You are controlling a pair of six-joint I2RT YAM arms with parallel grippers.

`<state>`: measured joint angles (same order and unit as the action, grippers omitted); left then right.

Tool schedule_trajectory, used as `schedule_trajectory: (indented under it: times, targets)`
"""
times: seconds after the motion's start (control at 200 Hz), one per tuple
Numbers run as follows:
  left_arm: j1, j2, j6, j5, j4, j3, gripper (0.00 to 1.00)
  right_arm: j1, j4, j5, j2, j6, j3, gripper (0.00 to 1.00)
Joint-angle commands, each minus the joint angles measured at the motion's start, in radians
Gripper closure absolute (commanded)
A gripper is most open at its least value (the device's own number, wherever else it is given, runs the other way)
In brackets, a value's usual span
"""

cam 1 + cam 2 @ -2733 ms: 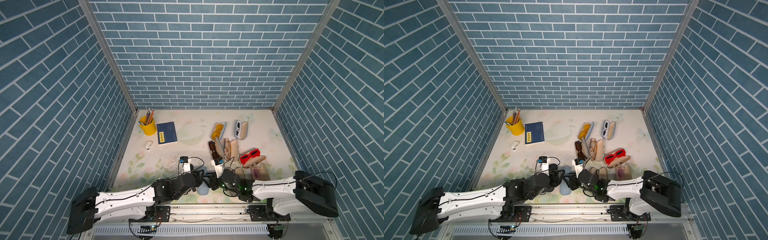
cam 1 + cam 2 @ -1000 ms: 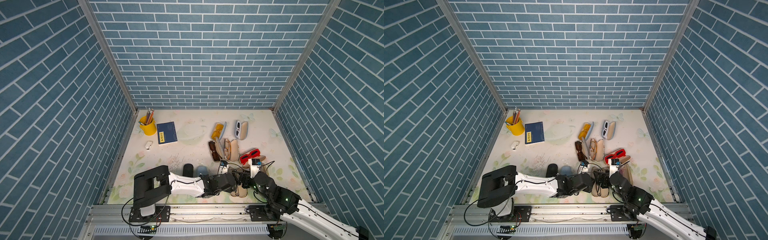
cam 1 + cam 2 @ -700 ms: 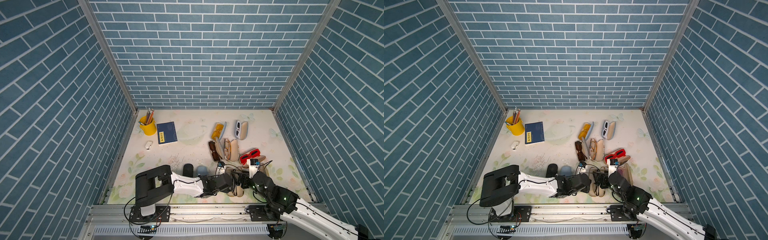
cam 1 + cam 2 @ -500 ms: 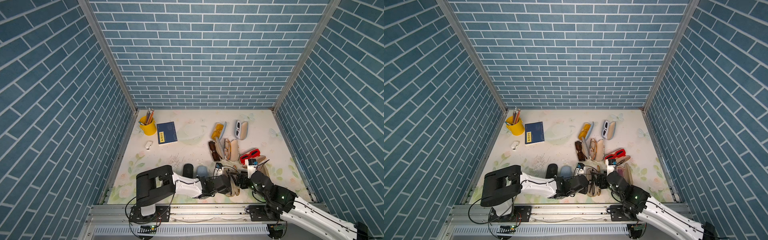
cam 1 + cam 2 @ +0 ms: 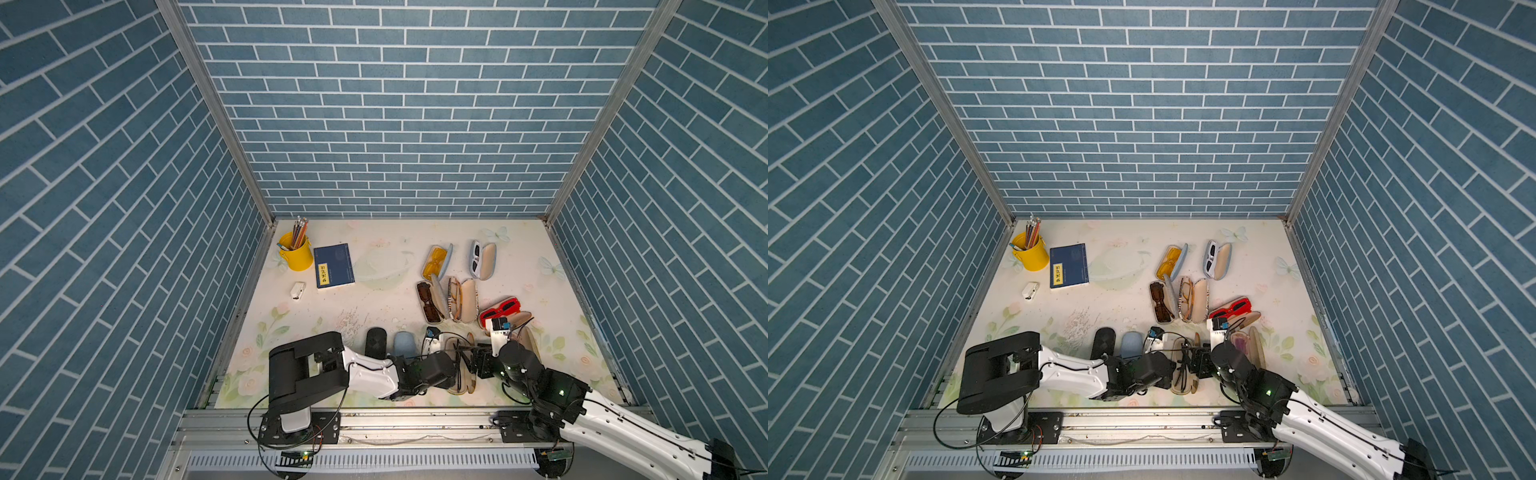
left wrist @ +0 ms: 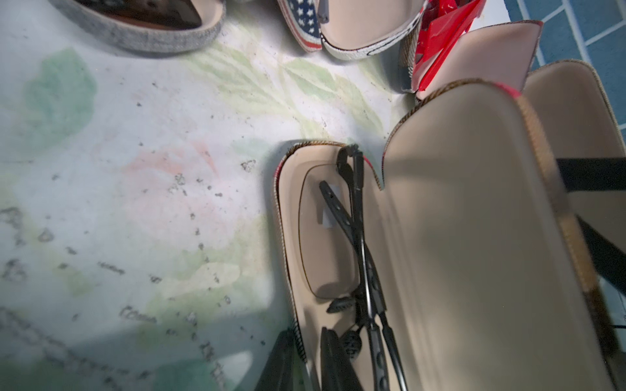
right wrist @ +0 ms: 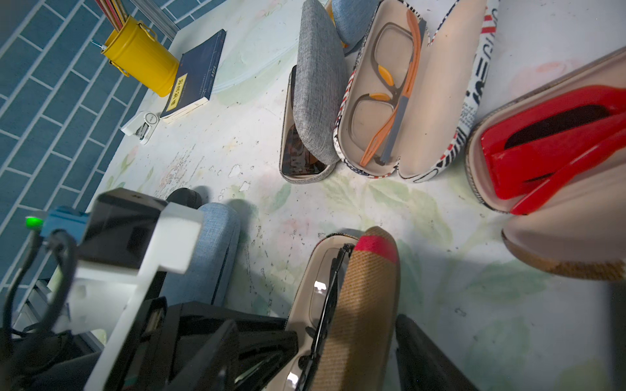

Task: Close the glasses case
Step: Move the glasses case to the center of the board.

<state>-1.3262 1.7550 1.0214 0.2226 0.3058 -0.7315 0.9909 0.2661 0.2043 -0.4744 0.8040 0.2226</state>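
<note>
The glasses case [image 5: 460, 376] [image 5: 1185, 374] is brown woven cloth with a red stripe and a beige lining. It lies near the table's front edge with black-framed glasses [image 6: 359, 243] in its lower half. Its lid [image 7: 366, 291] stands half raised over them. My left gripper [image 6: 305, 362] [image 5: 454, 369] is shut on the lower half's near rim, one finger outside the wall and one inside. My right gripper [image 7: 311, 345] [image 5: 1198, 363] is open and straddles the case. One of its fingers [image 7: 416, 352] is close against the lid's woven outside.
A closed black case [image 5: 375, 343] and a closed blue case [image 5: 404, 345] lie beside the left arm. Open cases with red sunglasses [image 7: 548, 142], orange glasses [image 7: 393, 101] and brown sunglasses [image 7: 301, 155] crowd behind. A yellow pencil cup [image 5: 296, 253] and a blue book [image 5: 333, 266] stand far left.
Both arms have swung from the closed blue case over to the brown case. The left jaws have closed on its rim and the right jaws have opened wider around the lid.
</note>
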Motion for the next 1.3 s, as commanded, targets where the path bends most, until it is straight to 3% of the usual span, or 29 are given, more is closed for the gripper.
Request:
schedule_trajectory:
  times: [0.0, 0.295, 0.765, 1.295]
  targets:
    - [0.007, -0.024, 0.012, 0.013, -0.026, 0.035, 0.81, -0.004, -0.037, -0.019, 0.019, -0.023, -0.021, 0.29]
    - [0.006, -0.057, 0.044, 0.058, -0.05, 0.068, 0.81, -0.003, -0.122, -0.104, 0.047, -0.038, -0.042, 0.32]
    - [0.006, -0.138, 0.099, 0.122, -0.057, 0.123, 0.83, -0.003, -0.208, -0.167, 0.01, -0.032, -0.068, 0.5]
    - [0.006, -0.151, 0.15, 0.134, -0.004, 0.181, 0.83, -0.003, -0.1, -0.136, 0.117, -0.01, -0.059, 0.53]
